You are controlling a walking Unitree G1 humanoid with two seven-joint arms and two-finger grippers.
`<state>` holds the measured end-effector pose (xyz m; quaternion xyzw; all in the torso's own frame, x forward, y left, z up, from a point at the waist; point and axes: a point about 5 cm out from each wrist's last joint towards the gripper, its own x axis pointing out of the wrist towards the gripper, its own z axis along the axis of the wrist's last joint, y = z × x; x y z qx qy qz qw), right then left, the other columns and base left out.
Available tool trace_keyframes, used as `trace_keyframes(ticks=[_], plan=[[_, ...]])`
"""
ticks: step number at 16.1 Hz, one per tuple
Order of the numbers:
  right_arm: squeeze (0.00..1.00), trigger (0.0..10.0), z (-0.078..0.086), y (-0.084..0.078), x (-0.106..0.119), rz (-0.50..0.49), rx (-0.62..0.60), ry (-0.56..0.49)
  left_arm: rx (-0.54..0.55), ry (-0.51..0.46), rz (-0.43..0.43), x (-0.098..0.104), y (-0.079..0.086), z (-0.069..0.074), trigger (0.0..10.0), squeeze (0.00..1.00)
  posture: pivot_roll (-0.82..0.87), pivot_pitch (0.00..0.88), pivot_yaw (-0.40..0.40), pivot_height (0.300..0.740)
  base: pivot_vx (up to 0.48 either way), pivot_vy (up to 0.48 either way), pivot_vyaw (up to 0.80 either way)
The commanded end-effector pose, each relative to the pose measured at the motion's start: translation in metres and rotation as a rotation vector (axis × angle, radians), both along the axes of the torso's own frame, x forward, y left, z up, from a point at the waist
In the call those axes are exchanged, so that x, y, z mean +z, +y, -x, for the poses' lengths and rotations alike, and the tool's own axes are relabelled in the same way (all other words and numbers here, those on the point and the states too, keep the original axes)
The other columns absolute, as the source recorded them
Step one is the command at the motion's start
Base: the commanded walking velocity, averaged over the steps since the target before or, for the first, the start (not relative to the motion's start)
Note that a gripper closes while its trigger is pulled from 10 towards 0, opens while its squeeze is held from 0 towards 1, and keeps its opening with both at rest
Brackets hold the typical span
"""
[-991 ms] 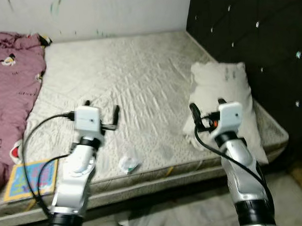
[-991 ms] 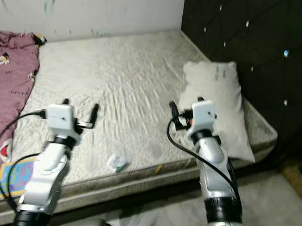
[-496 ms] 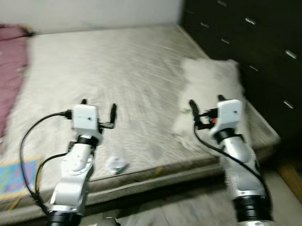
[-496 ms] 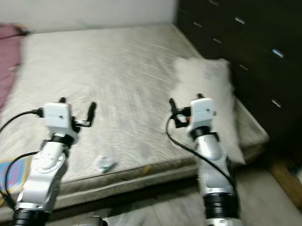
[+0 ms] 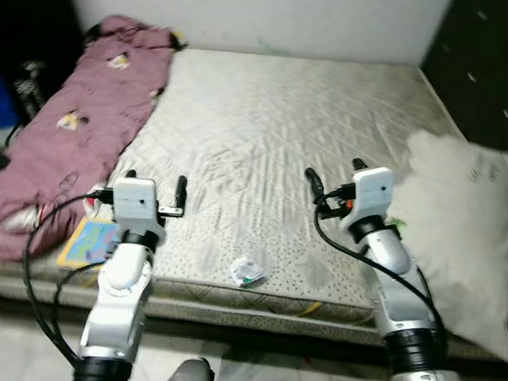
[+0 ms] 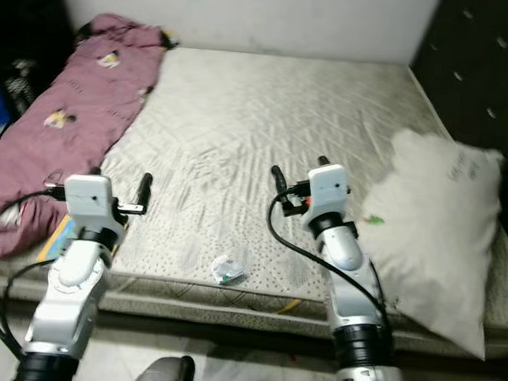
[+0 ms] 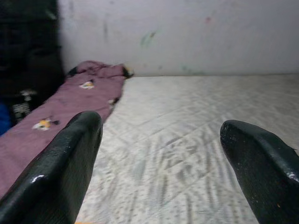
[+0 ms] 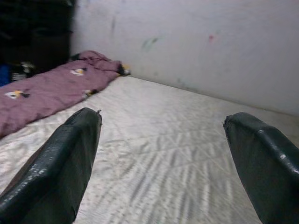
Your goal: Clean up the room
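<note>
While both arms hover at the frame's lower half, the left tool [image 5: 155,190] and right tool [image 5: 332,179] spread wide, released and empty. Since a second ago the camera has swung left, so the pillow [image 5: 462,225] sits cut off at right, the maroon blanket [image 5: 80,128] upper left. A crumpled wrapper [image 5: 247,271], too small to identify, lies near the mattress [image 5: 274,124] front edge.

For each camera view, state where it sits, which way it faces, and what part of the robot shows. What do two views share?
Left eye, right eye: on the head, looking down at the mattress; both arms, left gripper, right gripper.
Left wrist: along its open fingers toward the wall.
Right wrist: along its open fingers, same direction.
Shared: the purple blanket.
</note>
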<state>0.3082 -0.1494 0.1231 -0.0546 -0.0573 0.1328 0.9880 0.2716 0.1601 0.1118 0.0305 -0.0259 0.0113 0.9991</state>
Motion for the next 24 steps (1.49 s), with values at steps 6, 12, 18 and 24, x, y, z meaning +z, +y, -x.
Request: trace_keyframes(ticks=[6, 12, 18, 24], plan=[[0.0, 10.0, 0.0, 0.002, 0.002, -0.021, 0.004, -0.007, -0.016, 0.005, -0.022, 0.002, -0.003, -0.004, 10.0, 0.0, 0.05, 0.007, -0.007, 0.74, 0.0, 0.0, 0.13], [0.0, 10.0, 0.001, 0.002, -0.002, -0.029, -0.009, 0.009, -0.015, 0.005, -0.004, 0.002, -0.004, -0.006, 10.0, 0.0, 0.04, 0.013, -0.007, 0.74, 0.0, 0.0, 0.0], [0.0, 10.0, 0.002, 0.005, -0.003, -0.002, -0.005, 0.001, -0.017, 0.005, -0.012, 0.002, -0.004, -0.006, 10.0, 0.0, 0.05, 0.023, -0.004, 0.74, 0.0, 0.0, 0.4], [0.0, 10.0, 0.003, -0.006, -0.006, -0.031, -0.078, 0.03, -0.001, 0.017, 0.03, 0.001, 0.0, -0.003, 10.0, 0.0, 0.05, 0.029, -0.004, 0.74, 0.0, 0.0, -0.09]])
